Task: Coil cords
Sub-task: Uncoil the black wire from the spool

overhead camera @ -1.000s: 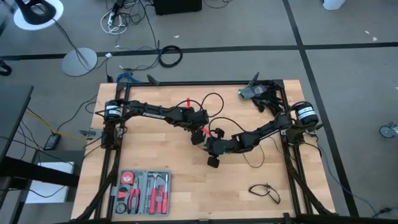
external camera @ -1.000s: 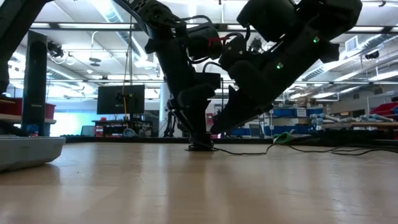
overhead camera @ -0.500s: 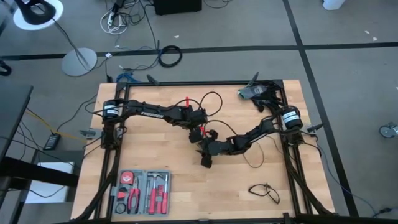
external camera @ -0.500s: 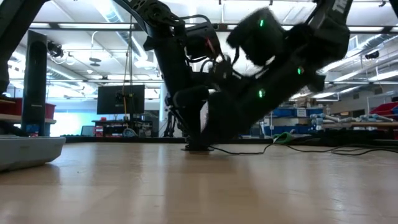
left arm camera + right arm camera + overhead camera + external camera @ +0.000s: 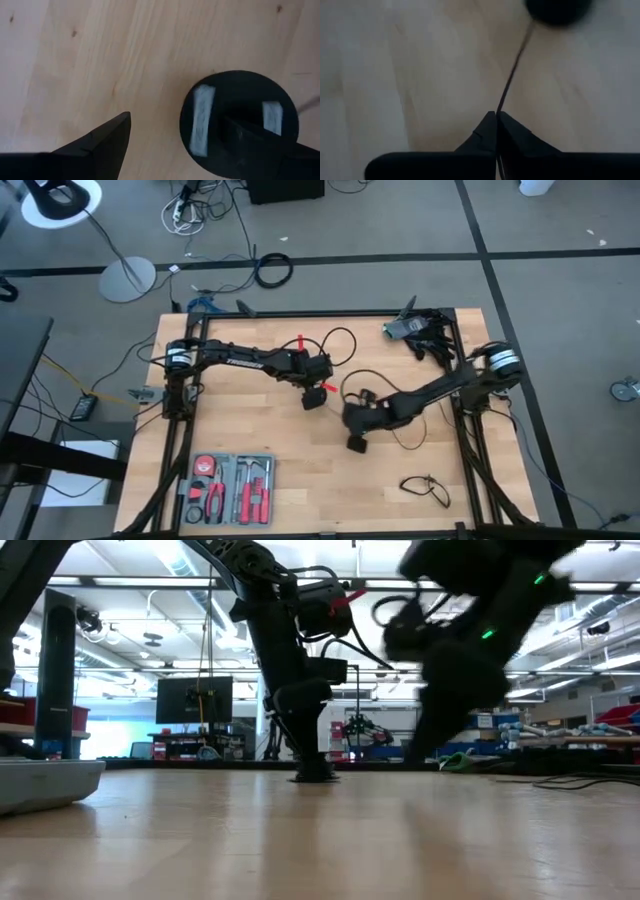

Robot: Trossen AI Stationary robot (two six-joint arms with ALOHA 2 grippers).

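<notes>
Pinching the cord, mid-table!
Right pincer [image 5: 496,117] clamps the thin cord [image 5: 512,72], which runs toward twelve o'clock to its disc [image 5: 239,122]; left pincer [image 5: 175,145], spread, straddles that disc.

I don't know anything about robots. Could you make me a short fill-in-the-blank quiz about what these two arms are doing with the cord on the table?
1. The right claw is pinched shut on a thin black ____.
2. The left claw stands open over the cord's small round black ____.
3. Near the table's front edge, on the left arm's side, lies a tray of hand ____.
4. The table top is made of pale ____.

Missing words: cord; disc; tools; wood
</notes>
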